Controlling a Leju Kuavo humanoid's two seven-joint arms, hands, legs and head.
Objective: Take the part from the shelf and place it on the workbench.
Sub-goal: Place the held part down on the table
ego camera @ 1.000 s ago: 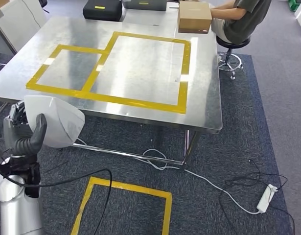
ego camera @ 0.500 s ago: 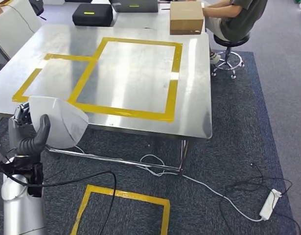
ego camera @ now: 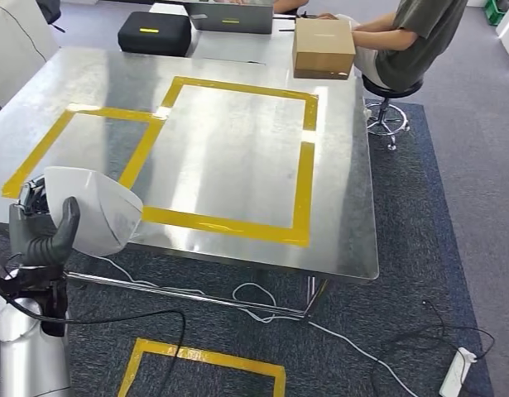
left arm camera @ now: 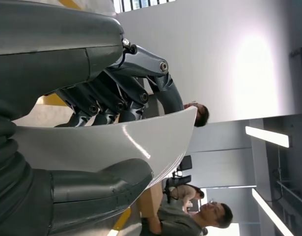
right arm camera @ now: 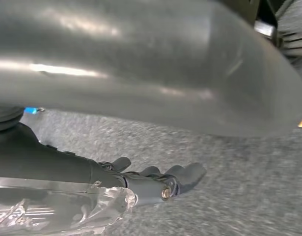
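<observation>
the left hand (ego camera: pixel 42 236) holds the part (ego camera: pixel 95 211), a white curved shell, in front of the near left edge of the workbench (ego camera: pixel 342 207); the part is in the air, not yet on the metal top. in the left wrist view the thumb (left arm camera: pixel 101 184) presses on one face of the part (left arm camera: pixel 116 142) and the dark fingers (left arm camera: pixel 142 93) lie against the other face, so the grasp is firm on both sides. the right hand (right arm camera: pixel 156 182) hangs over the grey carpet (right arm camera: pixel 234 187), its fingers stretched out and a little apart, with nothing in them. on the workbench there are two squares of yellow tape (ego camera: pixel 304 178), a small one at the left and a large one beside it, sharing one side. a cardboard box (ego camera: pixel 324 47) stands at the far edge, and a black case (ego camera: pixel 154 33) lies behind the far left side. a person (ego camera: pixel 414 37) sits on a stool (ego camera: pixel 386 103) near the box. on the carpet under the table lie white and black cables, a power strip (ego camera: pixel 456 372) at the right, and another yellow tape square (ego camera: pixel 204 360) close to the robot.
</observation>
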